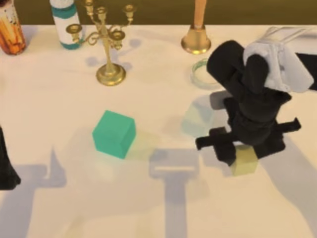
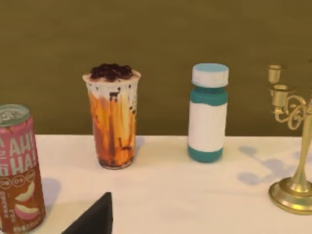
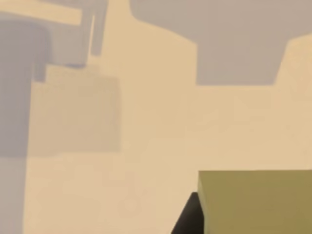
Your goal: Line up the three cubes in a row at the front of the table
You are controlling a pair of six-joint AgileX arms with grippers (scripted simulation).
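The small pale yellow cube (image 1: pixel 244 162) sits between the fingers of my right gripper (image 1: pixel 237 154), which is shut on it, right of the table's middle. In the right wrist view the yellow cube (image 3: pixel 256 202) fills a corner with one dark fingertip (image 3: pixel 190 217) pressed against its side, and the cream table (image 3: pixel 161 146) lies well below it. The pale translucent light-blue cube (image 1: pixel 198 119) rests just behind and left of that gripper. The large teal-green cube (image 1: pixel 114 134) stands left of centre. My left arm (image 1: pixel 6 166) is parked at the left edge, one fingertip (image 2: pixel 99 218) showing, open.
Along the back stand a layered drink cup (image 1: pixel 10 29), a white and teal bottle (image 1: pixel 67 25), a gold candelabra (image 1: pixel 106 42), a brass bell (image 1: pixel 196 39) and a clear glass dish (image 1: pixel 203 74). A pink can (image 2: pixel 17 170) stands near my left gripper.
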